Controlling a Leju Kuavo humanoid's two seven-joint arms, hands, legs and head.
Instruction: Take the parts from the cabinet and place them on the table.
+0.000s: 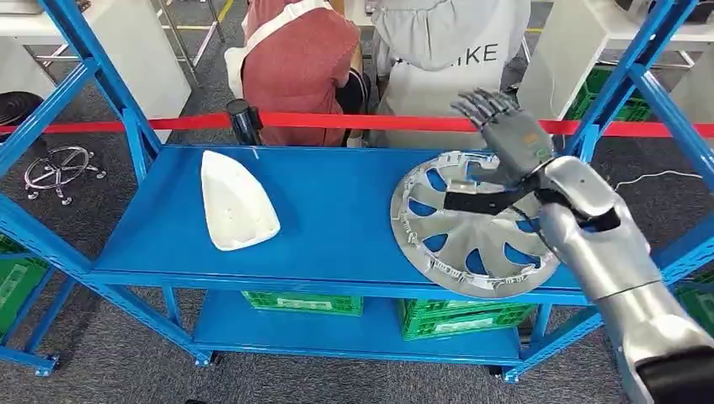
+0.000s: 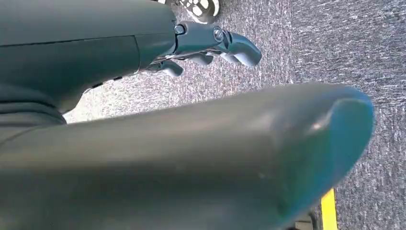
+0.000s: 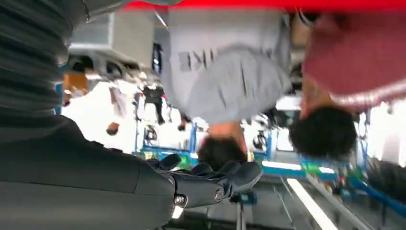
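Head view: a blue metal cabinet (image 1: 337, 210) of open shelves stands in front of the robot. On its upper shelf lie two parts: a white, iron-shaped shell (image 1: 234, 200) toward the left, lying flat, and a round silver wheel cover (image 1: 471, 225) with spokes toward the right, its near edge reaching the shelf's front lip. The right hand (image 1: 503, 135) is raised above the far side of the wheel cover, fingers spread apart and extended, holding nothing; the silver forearm crosses over the cover's right part. Whether the palm touches the cover cannot be told. Green crates (image 1: 467, 316) sit on the lower shelf. Behind the cabinet runs a red barrier tape (image 1: 337, 122), and beyond it two people sit, one in a red top (image 1: 299, 59), one in a grey top (image 1: 446, 59).

In the right wrist view the right hand's dark fingers (image 3: 230, 175) lie loosely apart with nothing between them.

In the left wrist view the left hand (image 2: 210, 45) hangs over grey carpet (image 2: 335, 48), its fingers lightly bent and apart, empty, with a yellow floor line (image 2: 328, 211) nearby.
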